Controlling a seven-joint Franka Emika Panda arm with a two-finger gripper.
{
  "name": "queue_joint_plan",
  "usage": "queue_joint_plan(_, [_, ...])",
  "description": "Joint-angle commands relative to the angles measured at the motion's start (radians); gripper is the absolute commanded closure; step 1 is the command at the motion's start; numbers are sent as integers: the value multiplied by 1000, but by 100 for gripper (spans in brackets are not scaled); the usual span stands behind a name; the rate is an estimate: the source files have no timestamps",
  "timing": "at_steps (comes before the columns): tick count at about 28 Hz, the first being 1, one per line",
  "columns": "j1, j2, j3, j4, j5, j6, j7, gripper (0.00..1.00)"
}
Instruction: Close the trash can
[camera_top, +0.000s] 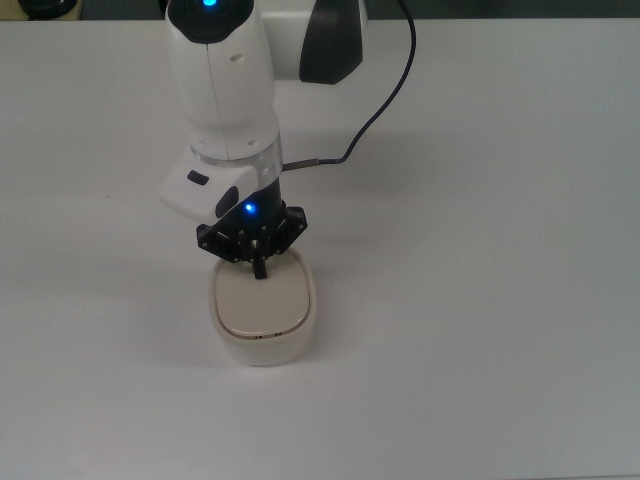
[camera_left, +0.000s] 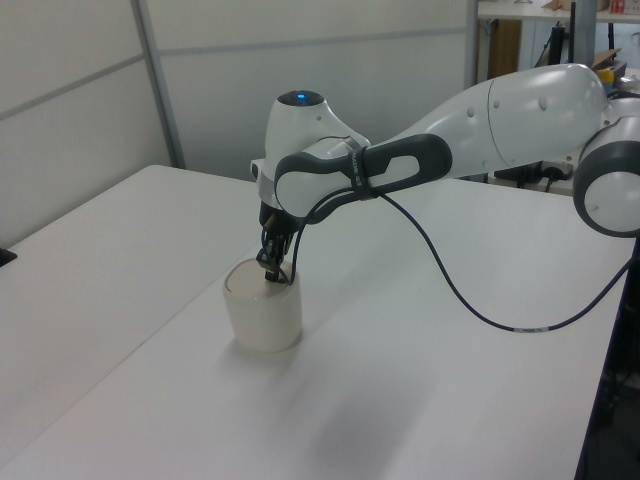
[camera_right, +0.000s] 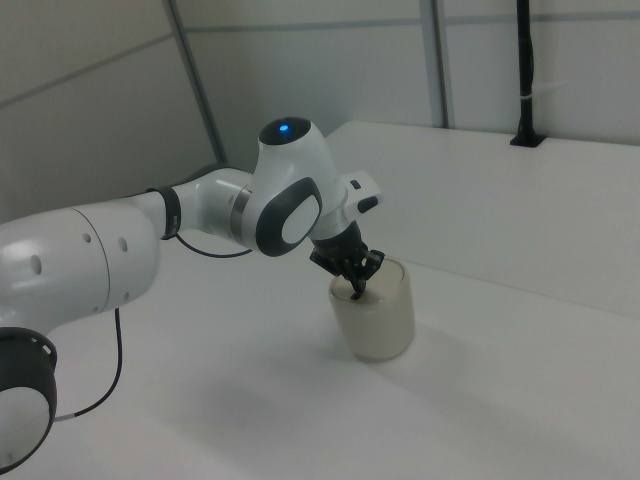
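The cream trash can stands on the white table, its flat lid lying level on the rim. My gripper points nearly straight down, fingers shut together, their tips pressing on the lid near the edge closest to the arm. In the top view the gripper body covers that upper end of the lid. The lid's small black tab is hidden under the fingertips.
The white table stretches around the can. A black cable trails from the wrist across the table. Grey wall panels stand behind the table in the left view.
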Motion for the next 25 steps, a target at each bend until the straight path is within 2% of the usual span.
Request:
queue_joint_plan(1, [-8, -3, -16, 1, -6, -101, -23, 100])
queue_joint_plan(6, [-24, -127, -15, 19, -1, -322, -21, 100])
queue_joint_plan(11, [-21, -215, -15, 19, -11, -543, -15, 100])
queue_joint_plan(15, [-25, -269, -16, 18, -12, -631, -14, 100])
queue_joint_plan(20, [-27, -322, -19, 18, -15, -747, -1, 93])
queue_joint_plan(22, [-28, -341, -19, 18, -21, -761, 38, 92])
queue_joint_plan(25, [-28, -352, -18, 16, -57, -766, 146, 88])
